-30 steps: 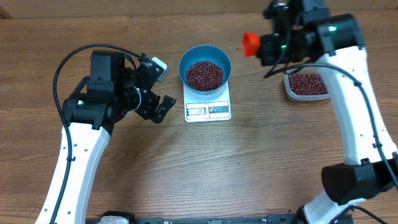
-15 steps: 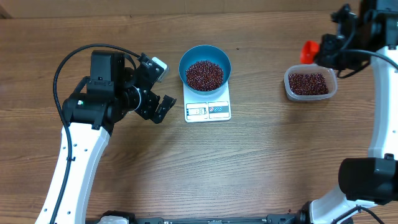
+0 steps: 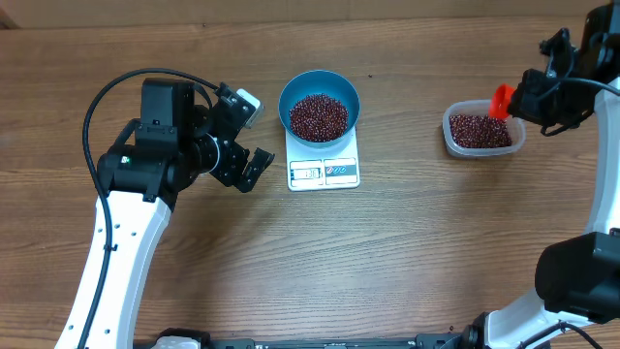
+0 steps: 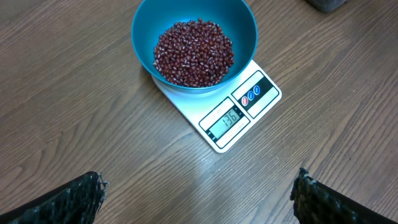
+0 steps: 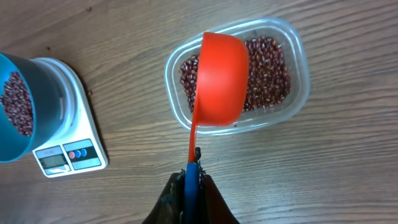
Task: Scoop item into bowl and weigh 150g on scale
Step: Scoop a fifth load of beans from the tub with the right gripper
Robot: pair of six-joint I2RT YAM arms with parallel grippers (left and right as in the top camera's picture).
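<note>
Overhead: wood-grain bench, brown, matte. Flat white rectangular scale at upper centre, with a round deep bowl of glossy blue plastic on its rear half. The bowl covers most of the platform; only the front strip shows. Beans heaped inside: small, oval, dark red-brown, loose pile, blue wall visible all round it. Left claw is just left of the scale, fingers wide apart, gripping nothing, clear of the bowl. Right claw is at upper right, clamped on the handle of an orange-red plastic scoop. The scoop head sits over the right rim of a clear rounded-rectangle tub, which holds more of the same beans in a shallow layer.

Left wrist: bowl and scale at upper centre. Bean pile is mounded and off-centre toward the near wall; some grains show pale flecks. Scale display reads 136; three small round buttons, red and blue, beside it. Two dark textured finger pads at the lower corners, far apart.

Right wrist: smooth orange scoop at centre, tilted over the tub. Can't tell whether it carries anything. Its thin handle runs down to the bottom centre, pinched between the dark fingers. Tub walls thin, transparent, corners rounded. Bowl and scale are cut off at the left edge, well apart from the tub.
</note>
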